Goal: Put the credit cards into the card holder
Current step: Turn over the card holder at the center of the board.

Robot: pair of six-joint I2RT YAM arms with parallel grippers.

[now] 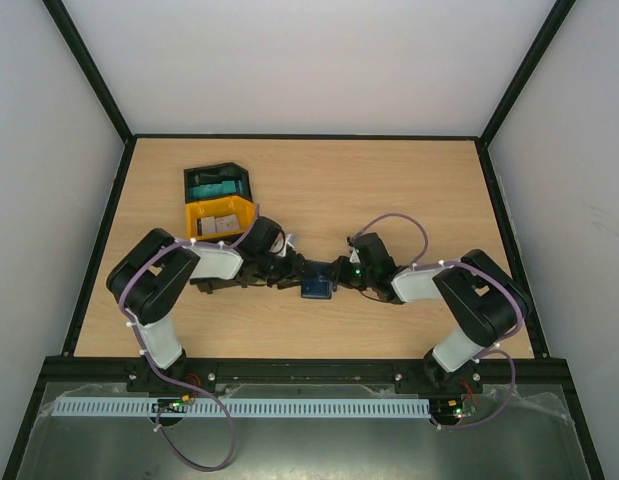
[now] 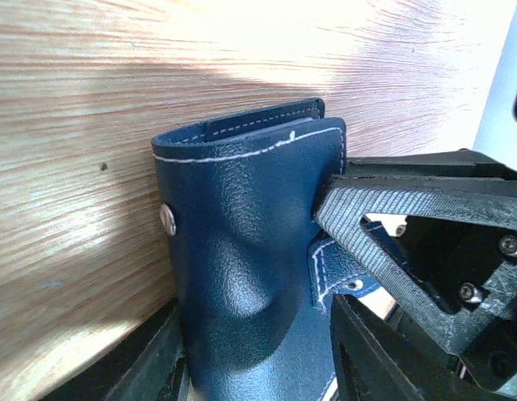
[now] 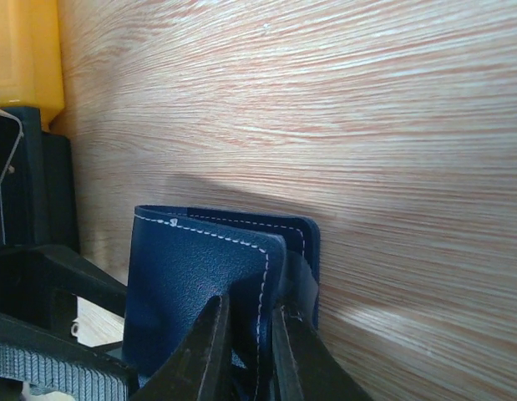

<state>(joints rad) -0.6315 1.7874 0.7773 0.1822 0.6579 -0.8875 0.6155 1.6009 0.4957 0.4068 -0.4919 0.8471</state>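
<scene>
As I judge it, the step in hand is to open the card holder (image 1: pixel 316 288) so that a card can go in. The holder is in the middle of the table (image 1: pixel 409 190), held between the two arms, a little nearer to me than the yellow tray (image 1: pixel 192 218). I cannot tell if its lower edge rests on the wood. The credit cards (image 1: pixel 221 225) seem to lie in that tray, but from above they are too small for me to be sure.

To do this step well, I want one arm to hold the body firmly and the other to peel away only the outer cover. The pull should be slow and sideways, away from the left arm. A quick or upward pull can drag the whole holder out of the grip. The clasp tab (image 2: pixel 333 271) must be free first, and I cannot tell whether it is undone.

The left gripper (image 1: pixel 297 274) stands at a middling width. The lower part of the holder sits between its fingers (image 2: pixel 158 368), so it looks gripped across its width. The right gripper (image 3: pixel 251 355) is nearly closed. The stitched edge of the front cover is pinched between its two narrow jaws, so it holds only this one leaf.
</scene>
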